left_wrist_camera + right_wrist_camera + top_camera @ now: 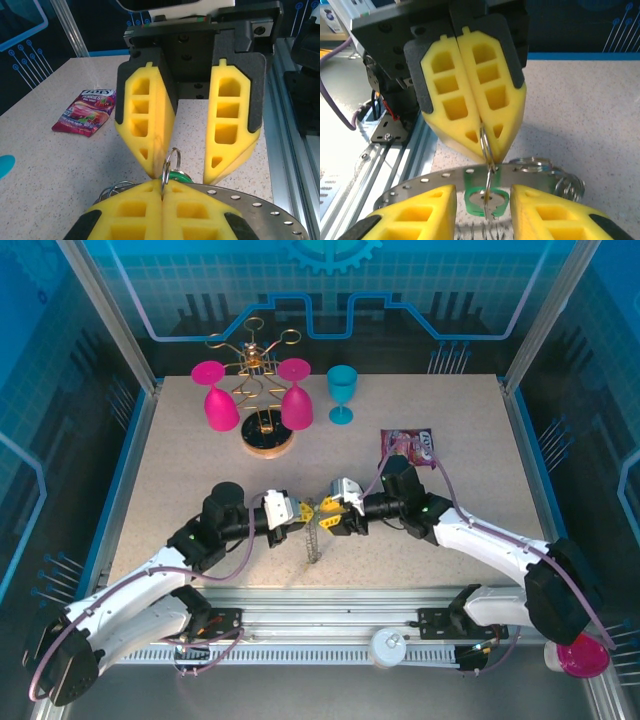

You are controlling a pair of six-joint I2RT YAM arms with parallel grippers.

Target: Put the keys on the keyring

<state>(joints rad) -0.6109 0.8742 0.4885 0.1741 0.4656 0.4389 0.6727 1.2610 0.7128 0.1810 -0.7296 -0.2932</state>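
Left gripper [485, 145] pinched shut on the small split ring [171, 159], mid-air over the table's [200, 490] near half. The green key [471, 200] dangles between the right gripper's [184, 175] parted fingers. Best to hold the ring steady and close squarely on the key's head.

Green-head key [475, 202] hangs vert. off thin split ring [485, 145], mid-air.

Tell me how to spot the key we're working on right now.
Over the table, the two grippers meet tip to tip. The left gripper pinches a small silver ring; the key sits just below it, between the right gripper's open fingers. Its green head sets it apart from the bare silver rings nearby.
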